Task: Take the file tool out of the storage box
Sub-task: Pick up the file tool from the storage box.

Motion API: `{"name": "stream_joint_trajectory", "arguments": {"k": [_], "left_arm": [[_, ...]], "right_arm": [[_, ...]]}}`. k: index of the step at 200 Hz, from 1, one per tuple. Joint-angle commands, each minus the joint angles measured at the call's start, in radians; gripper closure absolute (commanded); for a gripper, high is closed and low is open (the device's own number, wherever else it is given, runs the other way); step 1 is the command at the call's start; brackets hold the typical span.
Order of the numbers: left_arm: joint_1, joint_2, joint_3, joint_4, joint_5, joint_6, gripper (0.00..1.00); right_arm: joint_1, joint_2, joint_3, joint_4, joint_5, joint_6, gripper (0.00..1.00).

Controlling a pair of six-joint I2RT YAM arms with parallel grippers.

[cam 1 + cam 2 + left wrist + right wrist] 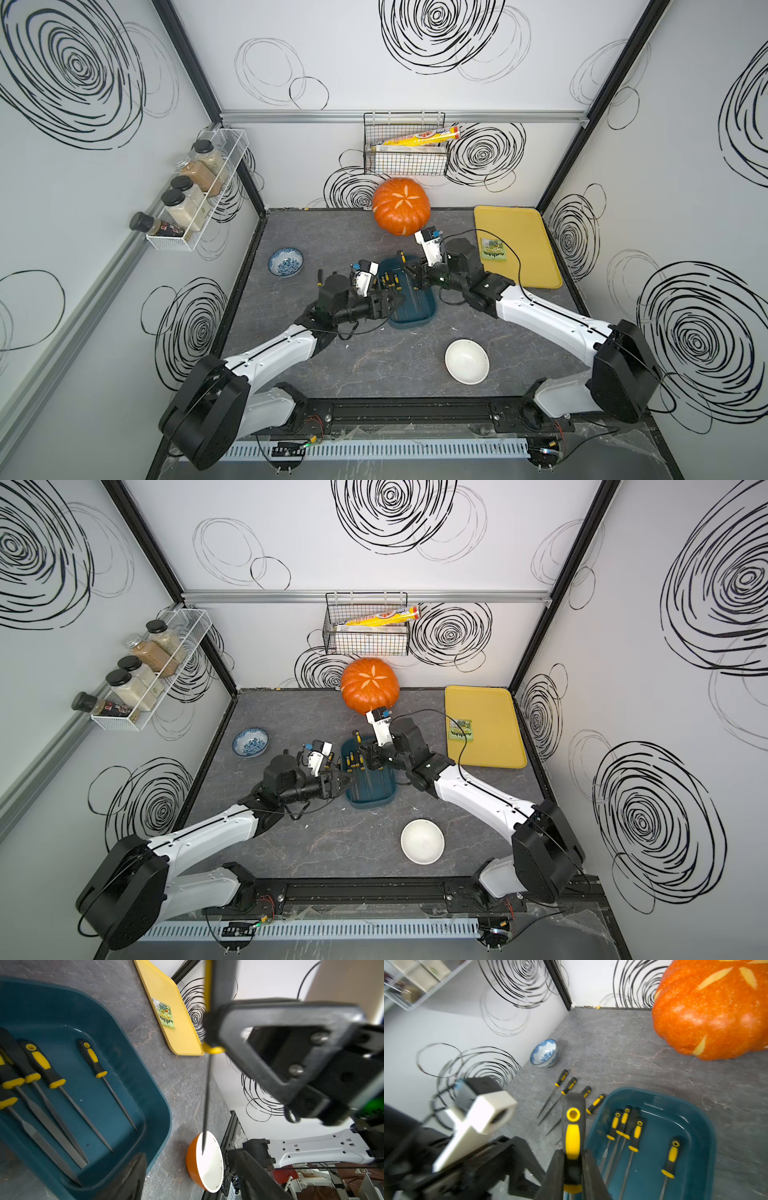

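In both top views, my right pincer [409, 271] [366, 754] gripped one black-and-yellow file [401, 255] [356, 734] by its handle above the far end of the teal storage box [428, 307] [386, 789]. My left pincer [394, 301] [347, 781] reached over the box's left rim. On the grey table [332, 365] stood one carved orange pumpkin [401, 205], one yellow tray [528, 266] bearing one green packet [492, 249], one white bowl [466, 360] and one blue-patterned bowl [285, 262].

From the left wrist, five files [47, 1072] lay side by side on the box floor [116, 1105], handles all one way. My left pincer's two fingers [133, 1178] stood apart with nothing between them. A sixth file [206, 1095] hung from my right pincer, its blade touching nothing. One bowl showed here, orange outside and white inside [209, 1167].

From the right wrist, my right pincer's jaws were clamped on that file's handle [572, 1126]. Five files [636, 1134] lay in the box [695, 1126]. Four more [570, 1085] lay on the table just beside it, towards the blue bowl [544, 1053].
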Motion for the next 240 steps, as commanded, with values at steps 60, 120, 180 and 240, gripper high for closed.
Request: {"name": "stream_joint_trajectory", "arguments": {"k": [60,120,180,240], "left_arm": [[-0.061,0.037,0.013,0.156,-0.009,0.022,0.42],[-0.063,0.054,0.000,0.205,0.012,-0.009,0.85],[-0.064,0.044,0.002,0.182,0.002,0.000,1.00],[-0.049,-0.006,0.039,0.015,-0.035,0.061,1.00]], "right_arm": [[0.002,-0.033,-0.114,0.285,-0.148,0.187,0.96],[0.003,-0.054,-0.151,0.314,-0.137,0.204,0.96],[0.003,-0.068,-0.195,0.356,-0.129,0.227,0.79],[0.001,-0.129,-0.208,0.309,-0.087,0.193,0.26]]}}
